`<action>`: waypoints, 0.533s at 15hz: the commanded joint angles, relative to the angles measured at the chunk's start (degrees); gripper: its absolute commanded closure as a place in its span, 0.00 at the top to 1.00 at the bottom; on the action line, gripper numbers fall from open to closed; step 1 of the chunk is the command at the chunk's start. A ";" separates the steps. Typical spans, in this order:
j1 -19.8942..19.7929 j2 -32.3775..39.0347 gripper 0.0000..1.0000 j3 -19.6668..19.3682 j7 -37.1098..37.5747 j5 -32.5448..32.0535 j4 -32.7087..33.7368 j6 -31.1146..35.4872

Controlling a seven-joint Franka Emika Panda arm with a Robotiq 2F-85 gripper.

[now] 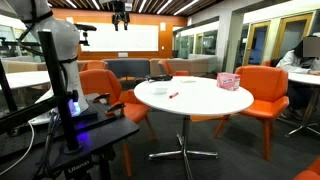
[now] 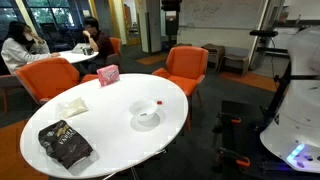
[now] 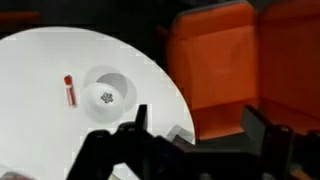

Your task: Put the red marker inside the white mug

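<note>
We are at the very start of the job. The red marker (image 3: 69,90) lies flat on the round white table (image 3: 30,120). In the wrist view it is just to the left of the white mug (image 3: 108,93), near it but not touching. The gripper (image 3: 195,135) hangs high above the table. Its jaws are wide apart and there is nothing between them.

We think the next move is to come down over the marker, turn so one jaw sits on each side of its thin body, then squeeze. The marker is a small, smooth stick, so it could roll or slip. The mug is round, and it stands up with its top open.

A pink box (image 1: 228,81) sits near the table's edge. A dark, crinkly bag (image 2: 65,145) lies well apart from the mug.
</note>
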 commanded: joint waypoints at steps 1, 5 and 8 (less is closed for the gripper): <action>-0.68 0.00 1.00 0.56 -0.24 0.27 0.12 -0.13; -0.68 0.00 1.00 0.56 -0.24 0.27 0.12 -0.13; -1.67 0.67 1.00 0.11 -0.49 -1.21 0.32 0.86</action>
